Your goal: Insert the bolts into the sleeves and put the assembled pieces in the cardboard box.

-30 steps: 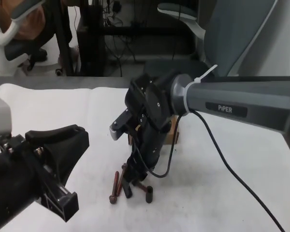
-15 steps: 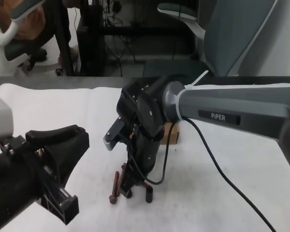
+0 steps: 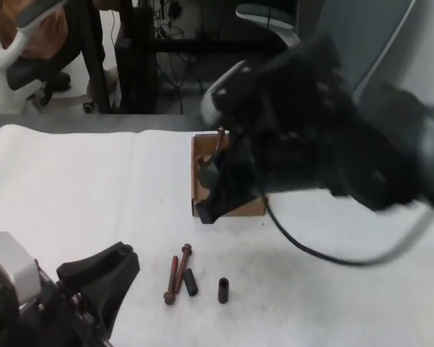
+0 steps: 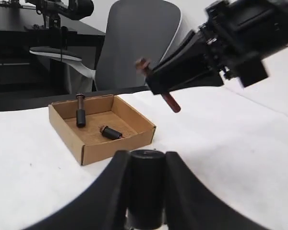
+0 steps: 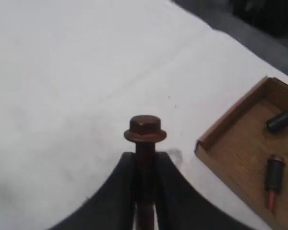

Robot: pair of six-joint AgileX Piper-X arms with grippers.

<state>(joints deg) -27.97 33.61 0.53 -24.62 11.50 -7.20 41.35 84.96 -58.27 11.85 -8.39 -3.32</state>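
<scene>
My right gripper [image 5: 145, 163] is shut on a copper bolt [image 5: 145, 130], head past the fingertips. In the left wrist view that right gripper [image 4: 158, 84] holds the bolt [image 4: 169, 99] slanted in the air, above and beside the cardboard box [image 4: 115, 148]. My left gripper [image 4: 145, 158] is shut on a black sleeve [image 4: 145, 187], low over the cloth at the near left [image 3: 94, 289]. Two assembled pieces [image 4: 80, 112] [image 4: 110, 132] lie in the box. Two loose bolts [image 3: 177, 275] and two sleeves [image 3: 191, 282] [image 3: 223, 290] rest on the cloth in front of the box [image 3: 197, 155].
A white cloth [image 3: 94, 195] covers the bench. The right arm [image 3: 325, 152] hangs over the box and hides its far right side. An office chair [image 4: 134, 43] and desks stand behind the bench.
The right arm has risen from the loose parts on the cloth with a bolt and swung back over the box. The left gripper has sunk lower in the high view.
</scene>
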